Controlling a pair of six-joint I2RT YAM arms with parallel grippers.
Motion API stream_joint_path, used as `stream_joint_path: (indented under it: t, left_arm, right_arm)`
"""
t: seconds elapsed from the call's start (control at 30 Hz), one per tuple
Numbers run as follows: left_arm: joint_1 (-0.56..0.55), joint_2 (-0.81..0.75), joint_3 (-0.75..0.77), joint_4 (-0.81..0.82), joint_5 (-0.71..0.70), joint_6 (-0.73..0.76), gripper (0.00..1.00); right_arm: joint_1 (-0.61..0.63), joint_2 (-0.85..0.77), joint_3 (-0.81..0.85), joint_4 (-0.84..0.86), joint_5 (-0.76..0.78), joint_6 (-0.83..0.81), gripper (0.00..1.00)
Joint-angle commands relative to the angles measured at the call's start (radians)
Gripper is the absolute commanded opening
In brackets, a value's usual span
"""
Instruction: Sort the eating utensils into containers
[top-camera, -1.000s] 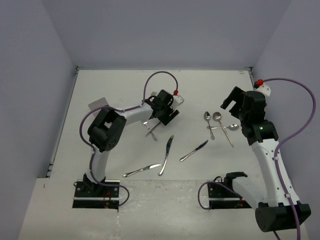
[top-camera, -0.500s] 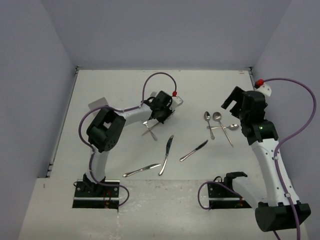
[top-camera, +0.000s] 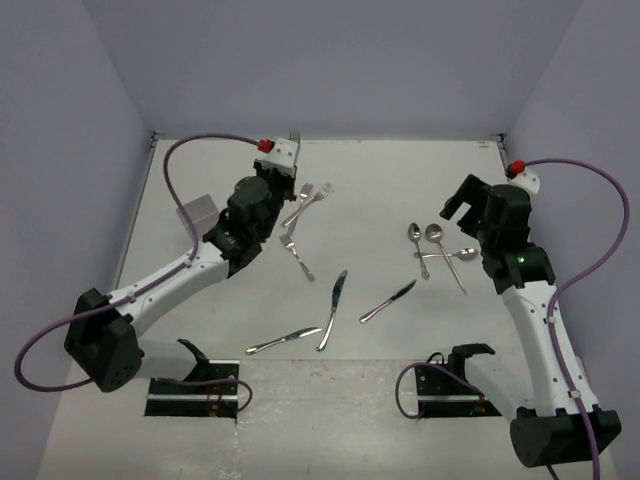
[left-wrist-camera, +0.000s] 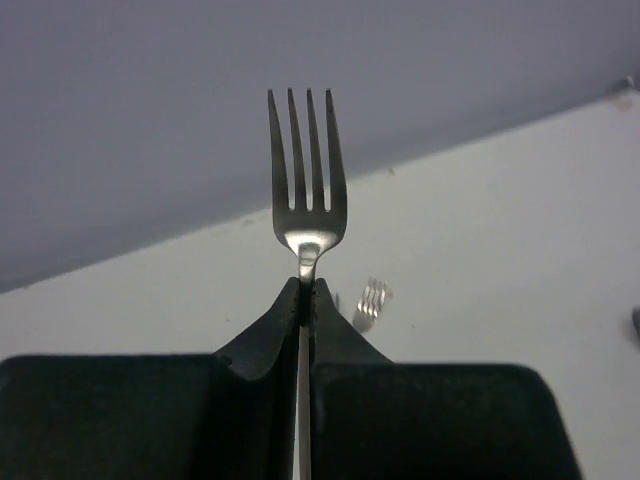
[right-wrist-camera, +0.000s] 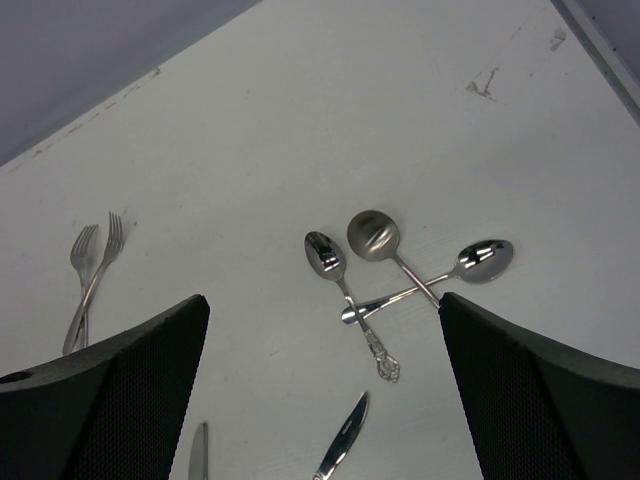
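Swung up and back since 0.5 s ago, the left arm no longer crouches low over the middle of the table (top-camera: 400, 170). The left gripper (left-wrist-camera: 305, 288) now sits high near the far edge, and the right arm has kept its pose. In the left wrist view the 2 black fingers (left-wrist-camera: 260, 340) are pressed together on the neck of a fork (left-wrist-camera: 307, 190). It stands upright, its 4 tines up against the grey wall (left-wrist-camera: 470, 60). From above only those tines show, past the wrist at the table's far edge.

2 loose forks (top-camera: 305, 203) lie crossed just right of the left arm, tines toward the far side. Another slim utensil (top-camera: 299, 260) lies just nearer; its kind cannot be told. 3 knives (top-camera: 334, 308) lie spread across the near middle of the table, apart from each other.

The right gripper (right-wrist-camera: 322, 298) hangs above the table with its jaws spread wide and nothing between them. Below it lie 3 spoons (right-wrist-camera: 373, 233). 2 are close together, bowls toward the far side, and the handle of the 3rd crosses both of their handles.

The container (top-camera: 197, 212) shows as a light grey box at the far left of the table. The left arm partly hides it, so its compartments and contents cannot be made out.
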Motion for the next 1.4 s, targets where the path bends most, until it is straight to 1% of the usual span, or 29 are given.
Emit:
stream_joint_path:
  t: [0.0, 0.03, 0.07, 0.13, 0.17, 0.23, 0.27, 0.33, 0.37, 0.4, 0.47, 0.57, 0.67, 0.77, 0.83, 1.03, 1.17, 1.23, 1.3, 1.37]
  left_arm:
    - [0.027, -0.041, -0.007, 0.196, -0.262, 0.022, 0.00]
    - [0.034, -0.047, -0.015, 0.209, -0.349, 0.028, 0.00]
    - [0.072, -0.064, -0.062, 0.291, -0.375, 0.034, 0.00]
    - [0.126, -0.082, -0.102, 0.341, -0.351, 0.025, 0.00]
    - [0.193, -0.097, -0.119, 0.353, -0.343, 0.005, 0.00]
    - [0.270, -0.107, -0.127, 0.352, -0.287, -0.056, 0.00]
    - [0.338, -0.110, -0.134, 0.366, -0.267, -0.065, 0.00]
    - [0.386, -0.111, -0.157, 0.418, -0.239, -0.049, 0.00]
    - [0.418, -0.122, -0.191, 0.476, -0.219, -0.032, 0.00]
    - [0.430, -0.130, -0.208, 0.504, -0.167, 0.002, 0.00]
    - [0.462, -0.145, -0.243, 0.556, -0.140, 0.016, 0.00]
    - [0.501, -0.139, -0.259, 0.557, -0.084, 0.024, 0.00]
    - [0.530, -0.115, -0.318, 0.637, -0.087, 0.021, 0.00]
    - [0.553, -0.099, -0.360, 0.656, -0.063, -0.001, 0.00]
    - [0.553, -0.090, -0.369, 0.651, -0.021, 0.011, 0.00]
    - [0.558, -0.026, -0.392, 0.725, -0.026, 0.007, 0.00]
    - [0.558, -0.009, -0.386, 0.702, -0.020, 0.019, 0.00]
    - [0.558, -0.021, -0.378, 0.674, -0.012, 0.008, 0.00]
    - [0.558, -0.041, -0.388, 0.683, 0.002, 0.005, 0.00]
    - [0.558, -0.107, -0.385, 0.657, 0.034, -0.001, 0.00]
  right_arm:
    - [-0.002, 0.008, 0.004, 0.043, -0.019, -0.016, 0.99]
    - [-0.002, 0.008, 0.004, 0.044, -0.021, -0.017, 0.99]
    - [-0.002, 0.009, 0.004, 0.049, -0.024, -0.017, 0.99]
    - [-0.001, 0.014, 0.006, 0.055, -0.031, -0.017, 0.99]
    - [-0.001, 0.017, 0.006, 0.063, -0.044, -0.021, 0.99]
    - [-0.002, 0.028, 0.006, 0.067, -0.062, -0.030, 0.99]
    - [-0.002, 0.032, 0.007, 0.069, -0.071, -0.037, 0.99]
    - [-0.002, 0.049, 0.012, 0.067, -0.067, -0.042, 0.99]
    - [-0.002, 0.052, 0.015, 0.063, -0.067, -0.047, 0.99]
    - [-0.001, 0.054, 0.015, 0.063, -0.071, -0.050, 0.99]
    - [-0.002, 0.055, 0.009, 0.073, -0.082, -0.056, 0.99]
    - [-0.001, 0.052, -0.002, 0.083, -0.088, -0.060, 0.99]
    - [-0.001, 0.052, -0.005, 0.087, -0.074, -0.065, 0.99]
    - [-0.002, 0.058, -0.008, 0.097, -0.068, -0.067, 0.99]
    - [-0.001, 0.072, -0.008, 0.097, -0.074, -0.071, 0.99]
    - [-0.002, 0.098, -0.003, 0.092, -0.079, -0.073, 0.99]
    - [-0.002, 0.094, -0.009, 0.092, -0.077, -0.077, 0.99]
    - [-0.002, 0.092, -0.013, 0.092, -0.073, -0.079, 0.99]
    - [-0.001, 0.087, -0.014, 0.092, -0.073, -0.079, 0.99]
    - [-0.002, 0.086, -0.009, 0.090, -0.073, -0.080, 0.99]
